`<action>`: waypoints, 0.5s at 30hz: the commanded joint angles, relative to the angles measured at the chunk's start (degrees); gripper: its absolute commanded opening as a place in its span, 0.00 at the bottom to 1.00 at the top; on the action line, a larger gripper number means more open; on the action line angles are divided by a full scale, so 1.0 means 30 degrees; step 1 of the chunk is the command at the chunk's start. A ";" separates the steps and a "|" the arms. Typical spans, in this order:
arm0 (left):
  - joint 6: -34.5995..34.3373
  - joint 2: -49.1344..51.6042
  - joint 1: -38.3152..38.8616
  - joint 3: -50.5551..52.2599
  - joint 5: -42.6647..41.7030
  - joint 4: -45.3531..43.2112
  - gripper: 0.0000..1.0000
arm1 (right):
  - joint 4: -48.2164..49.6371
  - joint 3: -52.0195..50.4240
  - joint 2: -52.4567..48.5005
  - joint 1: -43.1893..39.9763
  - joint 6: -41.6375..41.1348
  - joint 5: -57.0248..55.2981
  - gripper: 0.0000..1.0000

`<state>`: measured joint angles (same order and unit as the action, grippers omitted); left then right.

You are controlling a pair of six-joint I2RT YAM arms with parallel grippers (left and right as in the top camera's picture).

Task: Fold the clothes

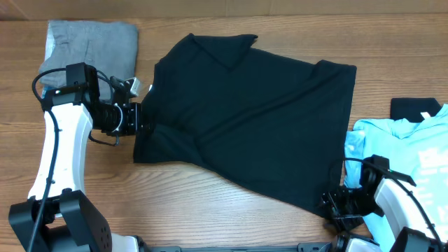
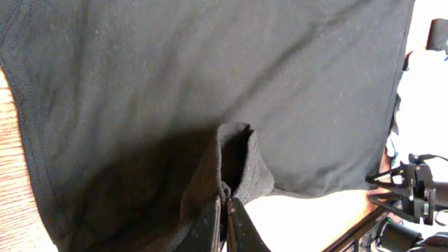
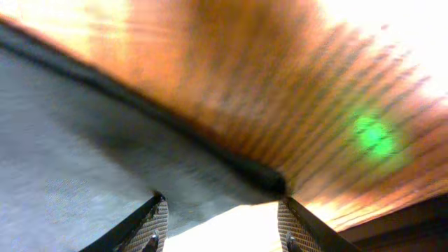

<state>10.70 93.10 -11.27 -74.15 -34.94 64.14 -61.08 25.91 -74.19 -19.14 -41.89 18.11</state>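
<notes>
The black collared shirt (image 1: 252, 119) lies spread across the middle of the wooden table, collar at the back. My left gripper (image 1: 142, 117) is at the shirt's left edge and is shut on a pinched fold of its fabric (image 2: 234, 157). My right gripper (image 1: 334, 204) is open at the shirt's front right corner, its fingers (image 3: 220, 210) either side of the hem corner (image 3: 266, 178), not closed on it. A light blue tee with white print (image 1: 402, 150) lies at the right edge, beside my right arm.
A folded grey garment (image 1: 91, 45) lies at the back left. A small black item with a white label (image 1: 413, 108) sits at the right, above the light blue tee. Bare wood (image 1: 196, 203) runs along the front.
</notes>
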 commanded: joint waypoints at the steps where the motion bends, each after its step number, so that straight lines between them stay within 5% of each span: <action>1: 0.0372 -0.0423 0.0233 -0.0415 -0.0350 0.0036 0.04 | 0.0481 -0.0627 0.0138 -0.0036 -0.1056 -0.0729 0.53; 10: 0.0372 -0.0444 0.0299 -0.0437 -0.0197 0.0284 0.04 | 0.1188 -0.0036 0.0146 -0.0036 -0.0372 -0.0743 0.04; 15: 0.0372 -0.0466 0.0299 -0.1005 -0.0131 0.0991 0.04 | -0.1268 0.2543 0.0590 -0.0036 0.1071 -0.0903 0.04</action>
<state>10.74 93.10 -10.59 -74.46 -34.92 66.00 -63.29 28.88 -73.87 -19.11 -41.87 17.69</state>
